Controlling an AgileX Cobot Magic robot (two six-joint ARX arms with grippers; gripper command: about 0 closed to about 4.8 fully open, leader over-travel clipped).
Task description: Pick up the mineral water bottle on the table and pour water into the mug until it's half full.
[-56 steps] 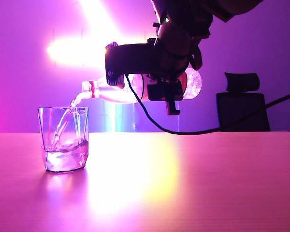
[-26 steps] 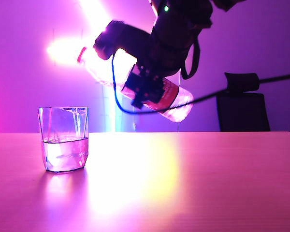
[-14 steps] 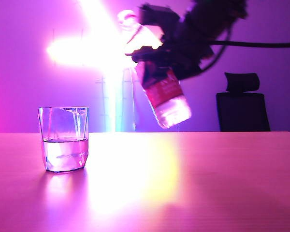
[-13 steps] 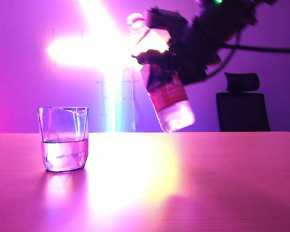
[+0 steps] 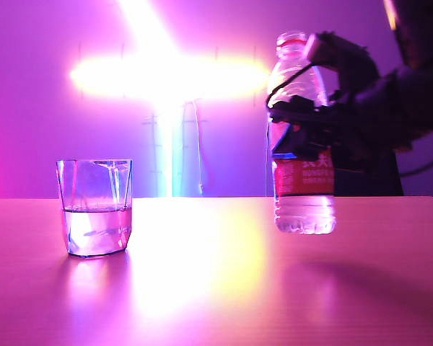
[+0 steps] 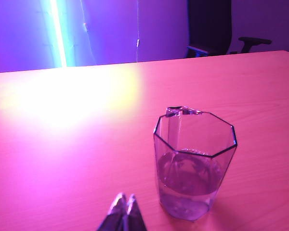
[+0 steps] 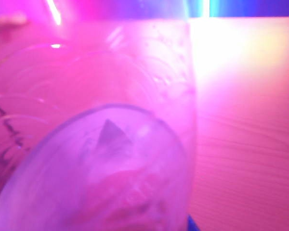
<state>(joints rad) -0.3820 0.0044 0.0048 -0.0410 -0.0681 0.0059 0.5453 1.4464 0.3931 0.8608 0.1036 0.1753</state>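
Note:
The mineral water bottle (image 5: 304,205) stands upright at the right of the exterior view, its base low over the table (image 5: 216,288); whether it touches I cannot tell. My right gripper (image 5: 300,133) is shut on its middle, above the red label. In the right wrist view the bottle (image 7: 101,144) fills most of the picture and hides the fingers. The mug (image 5: 95,209), a clear faceted glass, sits at the left with water in its lower part. In the left wrist view my left gripper (image 6: 124,208) is shut and empty, just short of the mug (image 6: 195,163).
A bright light strip (image 5: 166,76) glares on the back wall. A black office chair (image 6: 209,26) stands beyond the table's far edge. The dark right arm (image 5: 397,108) reaches in from the right.
The right gripper has swung the bottle from a tilt to upright and carried it right and down toward the table. The mug and its water have stayed still.

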